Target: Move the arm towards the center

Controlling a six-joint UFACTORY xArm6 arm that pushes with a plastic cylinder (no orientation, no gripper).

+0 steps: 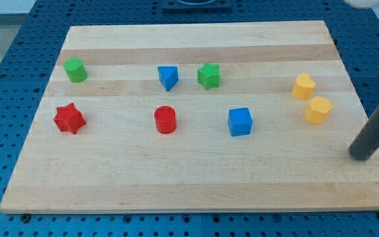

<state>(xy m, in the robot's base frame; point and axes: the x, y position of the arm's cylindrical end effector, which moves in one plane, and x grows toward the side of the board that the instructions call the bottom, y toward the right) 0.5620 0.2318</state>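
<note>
My tip (360, 156) is moving fast low over the wooden board (196, 178) near its right edge, below and right of two yellow blocks. One yellow block (303, 86) sits above the other yellow hexagon-like block (318, 110). A blue cube (240, 122) and a red cylinder (166, 120) lie near the middle. A blue triangular block (168, 77) and a green star (209, 76) sit above them. A green cylinder-like block (75, 69) and a red star (69, 118) are at the view's left. The tip touches no block.
The board lies on a blue perforated table (5, 79). The dark rod (377, 128) slants up to the view's right edge.
</note>
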